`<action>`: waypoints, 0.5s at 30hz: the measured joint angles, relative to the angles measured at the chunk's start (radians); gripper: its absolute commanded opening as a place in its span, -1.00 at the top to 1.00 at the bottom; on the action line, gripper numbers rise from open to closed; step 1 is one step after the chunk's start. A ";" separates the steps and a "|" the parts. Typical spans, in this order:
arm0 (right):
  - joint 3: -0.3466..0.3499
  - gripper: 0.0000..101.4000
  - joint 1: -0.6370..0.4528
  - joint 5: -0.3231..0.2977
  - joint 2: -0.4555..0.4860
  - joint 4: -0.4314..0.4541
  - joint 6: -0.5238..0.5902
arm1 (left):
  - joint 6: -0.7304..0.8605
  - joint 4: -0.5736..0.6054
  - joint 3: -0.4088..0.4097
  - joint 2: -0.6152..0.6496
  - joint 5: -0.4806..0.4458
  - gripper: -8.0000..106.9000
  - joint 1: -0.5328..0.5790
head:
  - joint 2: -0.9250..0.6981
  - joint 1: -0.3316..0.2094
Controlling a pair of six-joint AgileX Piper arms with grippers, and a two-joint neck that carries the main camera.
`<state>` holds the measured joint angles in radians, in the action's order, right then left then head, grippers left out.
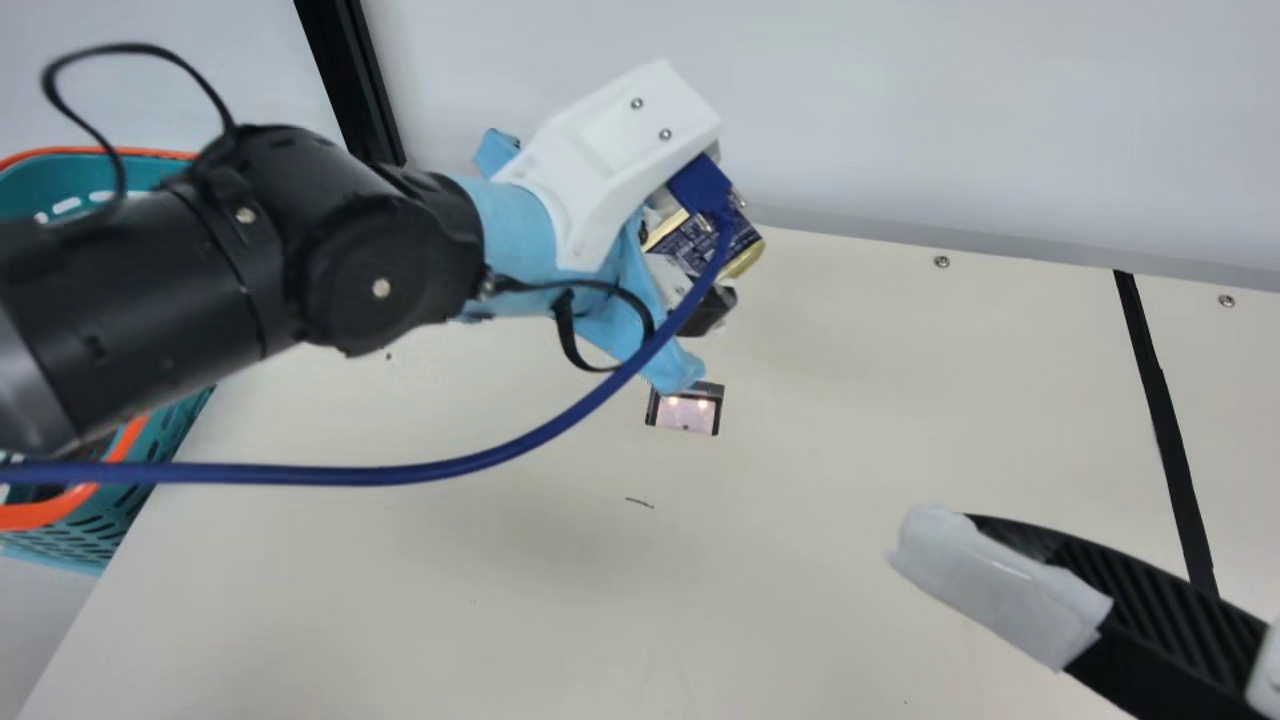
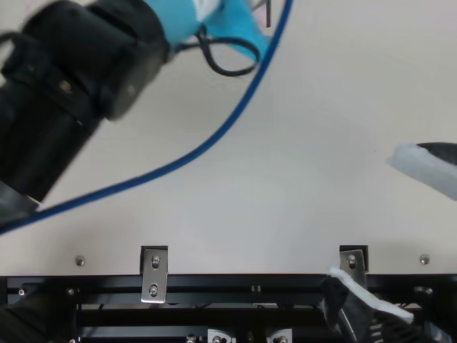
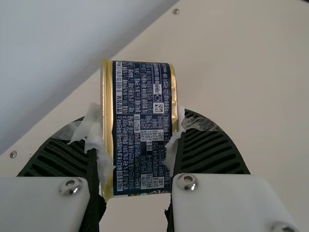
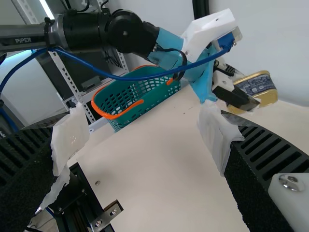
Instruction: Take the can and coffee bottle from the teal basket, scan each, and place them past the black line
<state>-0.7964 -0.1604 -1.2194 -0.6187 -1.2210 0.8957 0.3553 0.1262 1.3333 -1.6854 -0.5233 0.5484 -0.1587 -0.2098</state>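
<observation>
In the main view my left gripper [image 1: 712, 305] holds the gold-rimmed dark blue can [image 1: 700, 240] above the table's far side, behind the lit scanner [image 1: 686, 412]. In the left wrist view, the can [image 3: 142, 125] is squeezed between both fingers of my left gripper [image 3: 137, 145], its printed side toward the camera. My right gripper [image 2: 398, 232] is at the right of the top view; its fingers stand wide apart in the right wrist view, where this gripper [image 4: 145, 140] holds nothing. The teal basket [image 1: 170, 440] has dark contents, partly hidden by my left arm; I cannot tell a coffee bottle among them.
The black line [image 1: 1160, 420] crosses the table's right part. A pale wall [image 1: 850, 110] borders the far edge. A blue cable [image 1: 480, 462] hangs in a curve from my left arm over the table. Metal brackets [image 2: 154, 275] sit along the near edge.
</observation>
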 measured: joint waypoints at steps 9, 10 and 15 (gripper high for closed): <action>0.000 -1.00 0.000 0.000 0.000 0.000 0.000 | 0.357 0.211 -0.027 -0.004 -0.139 0.68 -0.063 | 0.000 0.000; 0.000 -1.00 0.000 0.000 0.000 0.000 0.000 | 0.406 0.233 -0.039 -0.002 -0.151 0.68 -0.065 | 0.000 0.000; 0.000 -1.00 0.000 0.000 0.000 0.000 0.000 | 0.593 0.296 -0.085 -0.002 -0.211 0.68 -0.077 | 0.000 0.000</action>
<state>-0.7964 -0.1604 -1.2194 -0.6187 -1.2210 0.8957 0.9486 0.4223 1.2482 -1.6872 -0.7338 0.4718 -0.1587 -0.2098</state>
